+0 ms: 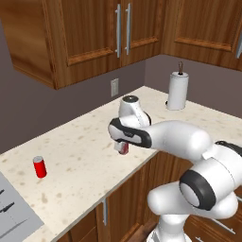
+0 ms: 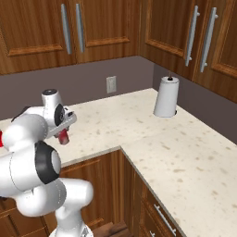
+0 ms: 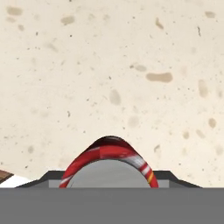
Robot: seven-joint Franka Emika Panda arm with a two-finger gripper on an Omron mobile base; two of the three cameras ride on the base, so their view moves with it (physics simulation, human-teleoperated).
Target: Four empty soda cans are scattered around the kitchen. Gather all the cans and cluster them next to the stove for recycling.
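Observation:
My gripper (image 3: 109,176) is shut on a red soda can (image 3: 109,155), whose silvery top and red rim fill the bottom middle of the hand view. In the base views that can (image 1: 124,148) (image 2: 64,136) hangs under the hand, over the speckled counter near its front edge. Whether it touches the counter I cannot tell. The arm hides most of the fingers there. A second red soda can (image 1: 40,167) stands upright on the counter, well to the left of the held one. The grey stove (image 1: 16,210) begins at the lower left, close to that standing can.
A paper towel roll (image 1: 177,90) (image 2: 165,97) stands at the back of the counter's corner. A wall outlet (image 1: 114,87) (image 2: 111,84) sits on the backsplash. Wooden upper cabinets (image 1: 94,33) hang overhead. The beige counter (image 2: 185,152) runs around the corner to the right.

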